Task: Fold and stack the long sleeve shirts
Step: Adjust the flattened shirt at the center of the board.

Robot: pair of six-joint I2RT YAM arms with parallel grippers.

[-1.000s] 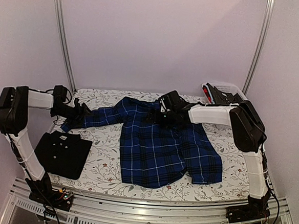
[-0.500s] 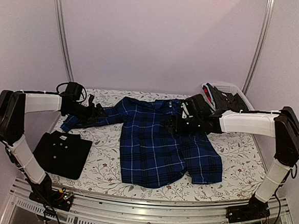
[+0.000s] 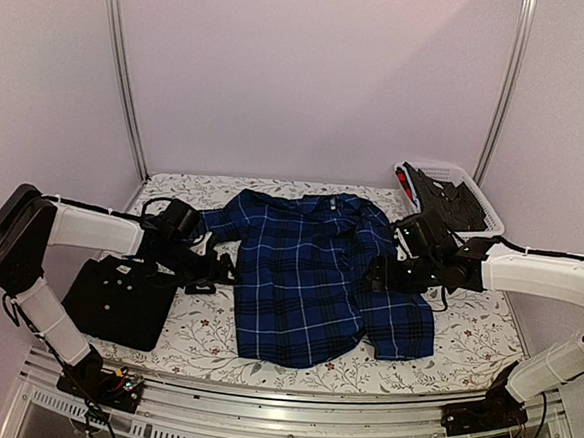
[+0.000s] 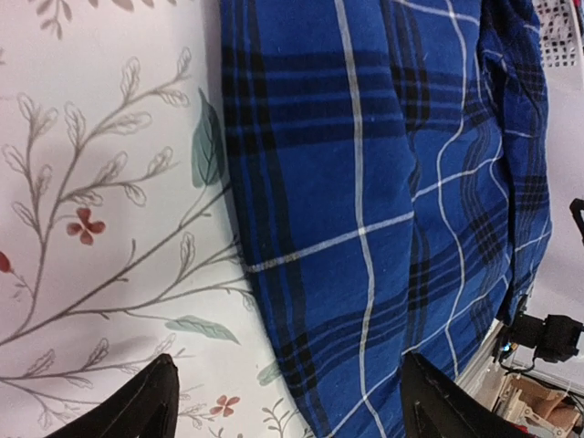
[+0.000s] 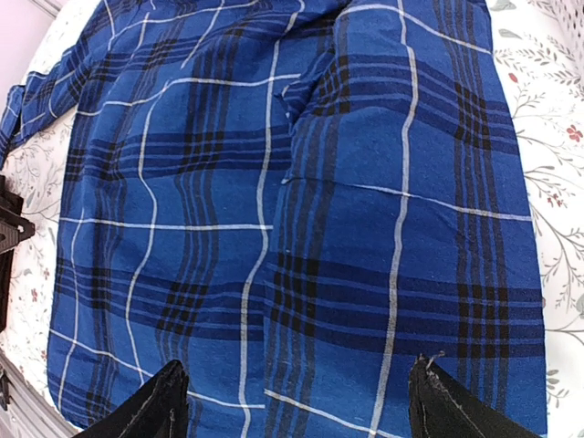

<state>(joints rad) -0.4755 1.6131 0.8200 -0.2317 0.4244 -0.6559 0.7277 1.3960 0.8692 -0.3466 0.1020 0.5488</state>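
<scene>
My left gripper (image 3: 206, 271) is at the 9 o'clock edge of the blue plaid shirt (image 3: 303, 280), jaws spread wide, gripping nothing. My right gripper (image 3: 376, 278) is at the shirt's 3 o'clock side, above the plaid cloth, jaws likewise wide and empty. The plaid shirt lies spread out mid-table (image 3: 464, 336). The black shirt (image 3: 121, 302) lies folded at its 8 o'clock. The white basket (image 3: 459, 196) stands at its 2 o'clock.

You get the top view looking down from behind the arms over the bench (image 3: 464, 341). Both wrist views sit close above the blue plaid shirt (image 3: 297, 290), left at its edge, right over its body; all three share it.
</scene>
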